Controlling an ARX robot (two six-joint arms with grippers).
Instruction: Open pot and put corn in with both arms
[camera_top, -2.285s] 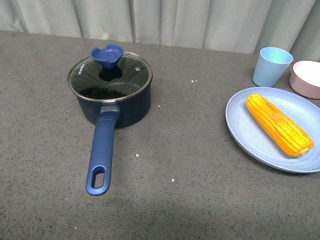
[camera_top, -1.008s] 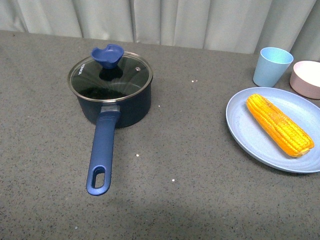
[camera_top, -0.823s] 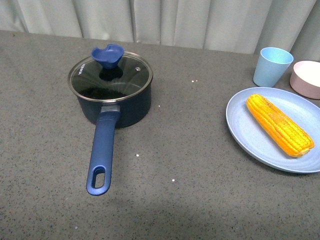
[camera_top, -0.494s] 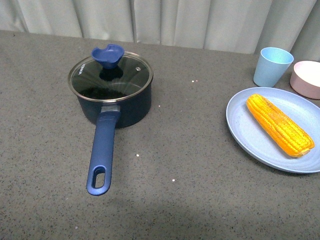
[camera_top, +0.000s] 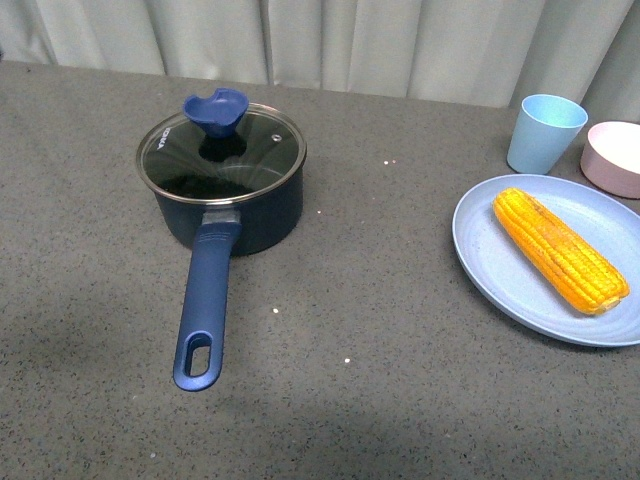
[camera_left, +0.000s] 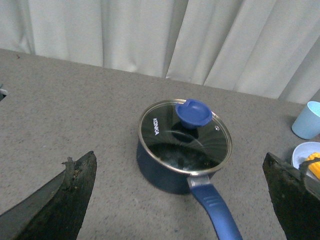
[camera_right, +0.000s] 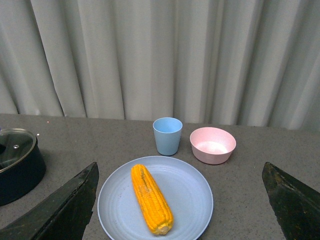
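**Pot lidded, corn on its plate, both grippers spread wide**

Left gripper (camera_left: 178, 156) hangs above the grey speckled tabletop (camera_top: 380, 330) with its black fingers (camera_left: 60, 200) far apart and nothing between them. Straight ahead of it, centred in that gap, stands the navy saucepan (camera_top: 225, 205). The glass lid (camera_top: 220, 152) seems to sit flat on the rim, though reflections make this hard to confirm. The lid's blue knob (camera_top: 214, 110) lies on the side away from the gripper, and the long blue handle (camera_top: 203, 310) runs back toward the gripper.

Right gripper (camera_right: 180, 165) is likewise wide and empty. Directly ahead of it, between its fingers, the corn cob (camera_top: 558, 248) lies on the pale blue plate (camera_top: 500, 270), well apart from the saucepan. Beyond the plate stand a light blue cup (camera_top: 543, 132) and, just beside it, a pink bowl (camera_top: 613, 157).
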